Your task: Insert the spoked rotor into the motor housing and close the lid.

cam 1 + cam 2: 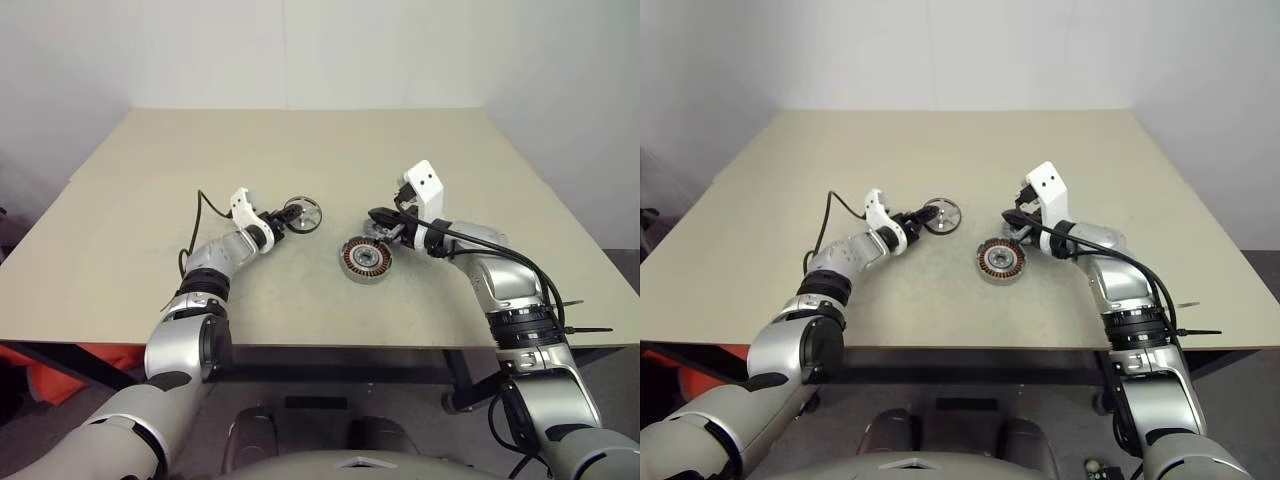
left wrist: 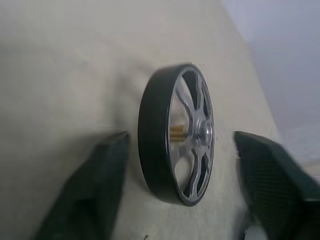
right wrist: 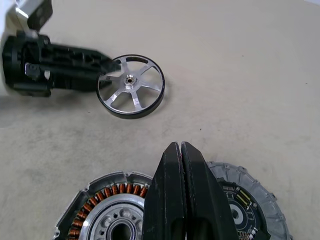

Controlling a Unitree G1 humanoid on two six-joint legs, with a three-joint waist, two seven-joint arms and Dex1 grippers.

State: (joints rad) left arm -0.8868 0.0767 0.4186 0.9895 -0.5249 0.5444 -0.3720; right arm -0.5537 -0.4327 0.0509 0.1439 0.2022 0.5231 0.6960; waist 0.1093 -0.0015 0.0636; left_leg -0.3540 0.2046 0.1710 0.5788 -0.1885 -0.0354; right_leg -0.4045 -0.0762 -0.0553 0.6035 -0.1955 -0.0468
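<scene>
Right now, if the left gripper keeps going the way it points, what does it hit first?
The spoked rotor: it sits between the left gripper's open fingers, no contact visible. Only bare table appears beyond it.

Lighting: even, diffuse, bright overhead illumination on the tan table (image 1: pixel 300 150); soft short shadows are cast beneath both arms. Glare: bright highlights are noted on the spoked rotor (image 3: pixel 131 86) spokes. Focus: the left wrist view is rendered soft throughout, the near black fingers (image 2: pixel 95 185) most blurred; the right wrist view is crisp on the motor housing (image 3: pixel 107 210) windings
</scene>
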